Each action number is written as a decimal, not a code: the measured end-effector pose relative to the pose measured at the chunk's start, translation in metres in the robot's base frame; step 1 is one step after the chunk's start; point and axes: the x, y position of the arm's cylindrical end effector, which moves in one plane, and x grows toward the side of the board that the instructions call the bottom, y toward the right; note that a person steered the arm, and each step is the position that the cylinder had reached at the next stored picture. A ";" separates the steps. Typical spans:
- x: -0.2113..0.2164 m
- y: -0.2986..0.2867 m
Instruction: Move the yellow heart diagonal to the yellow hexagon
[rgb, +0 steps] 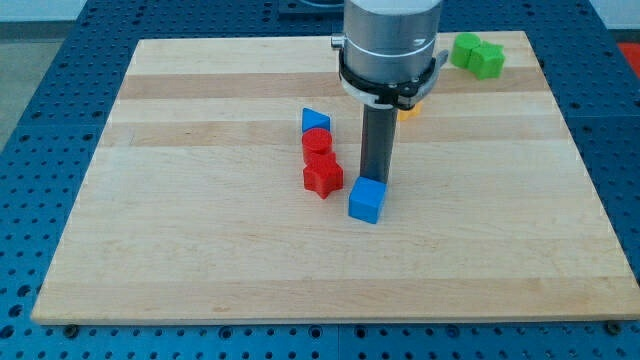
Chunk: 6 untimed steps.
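A small piece of a yellow block (410, 110) shows just right of the rod, under the arm's round body; its shape cannot be made out. No other yellow block shows; the arm hides part of the board's top middle. My tip (374, 182) rests on the board below and left of that yellow block. It stands right at the top edge of a blue cube (367, 200).
A red star (322, 177), a red round block (317, 145) and a blue triangle (315, 121) form a column left of the rod. Two green blocks (477, 55) lie together at the top right. The wooden board (200, 230) has blue pegboard around it.
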 end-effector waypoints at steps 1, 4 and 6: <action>0.002 0.000; -0.121 0.003; -0.140 0.062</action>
